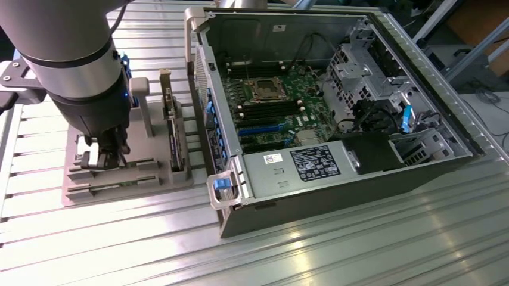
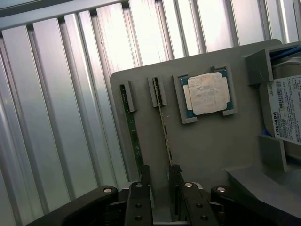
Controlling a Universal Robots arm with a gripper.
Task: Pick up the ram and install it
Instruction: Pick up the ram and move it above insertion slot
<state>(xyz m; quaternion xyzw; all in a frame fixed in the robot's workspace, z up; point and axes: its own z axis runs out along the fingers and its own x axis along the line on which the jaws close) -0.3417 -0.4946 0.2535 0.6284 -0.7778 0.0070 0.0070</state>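
**End effector hanging open over the ram**

The end effector [image 2: 158,176] is partly open, holding nothing, low over the grey holder [image 2: 211,141] on the bench [image 2: 56,117]. The ram [image 2: 164,127] is standing on edge in its slot, running toward the fingertips, beside a second stick [image 2: 133,132].

Green ram [image 2: 134,136], grey tray [image 2: 211,146], ribbed silver table [image 2: 56,117]

An open computer case [image 1: 374,179] lies on its side on the ribbed metal desk [image 1: 358,250], with the motherboard [image 1: 278,113] facing up and a labelled power supply [image 1: 306,164] along one wall. Beside it, at the exterior view's left, sits a grey holder tray [image 2: 211,146]. The tray carries a square silver processor chip [image 2: 207,93], a Toshiba hard drive [image 2: 287,110] and an upright expansion card [image 1: 173,137].
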